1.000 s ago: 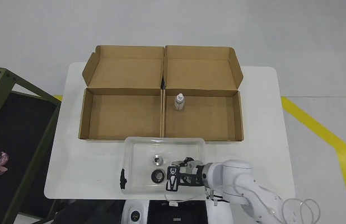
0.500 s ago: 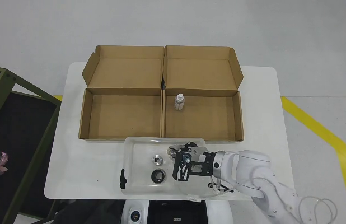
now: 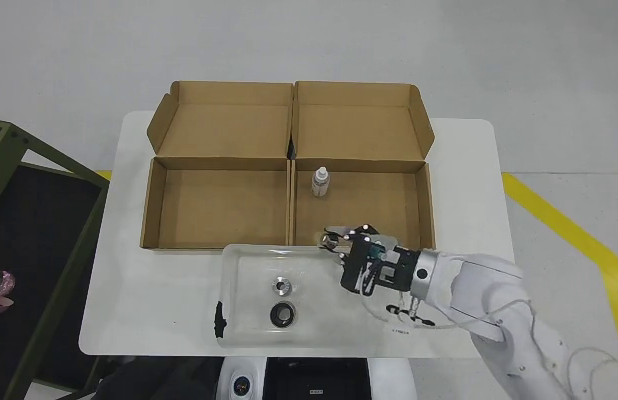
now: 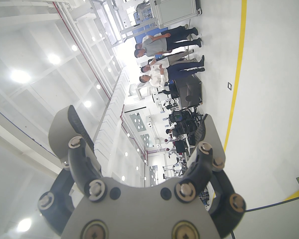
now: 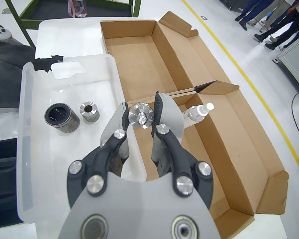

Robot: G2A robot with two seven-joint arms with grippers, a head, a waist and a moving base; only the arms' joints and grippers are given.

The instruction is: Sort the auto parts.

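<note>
The step in hand appears to be the carrying of one part out of the bin toward a box. The right jaws are clenching a silver stepped disc (image 5: pixel 141 118) by its rim and holding it in the air. It is hanging over the line where the 12 o'clock rim of the clear plastic bin (image 3: pixel 239 262) meets the 6 o'clock wall of the right cardboard box (image 3: pixel 409 215), close to that wall's 9 o'clock end. The bin is sitting at the 6 o'clock edge of the desk (image 3: pixel 469 150). Two parts are waiting in it, well apart from the jaws: a dark cylindrical bearing (image 3: pixel 282 315) and, just beside it toward 12 o'clock, a small silver bushing (image 3: pixel 280 287). A small white spray bottle (image 3: pixel 321 183) is sitting near the right box's 11 o'clock corner, and the left cardboard box (image 3: pixel 219 210) is lying open at 10 o'clock on the desk, touching the right one side to side. The left jaws are standing released with nothing between them, pointing slightly upward across the hall away from the desk. As I judge it, the sorting is at an early stage, with one part lifted and two yet to be taken. The next move is calling for the disc to go farther toward 12 o'clock, past the box wall. It should then come down over bare cardboard clear of the bottle before the jaws let go. Which box suits this part cannot be told from the scene.
</note>
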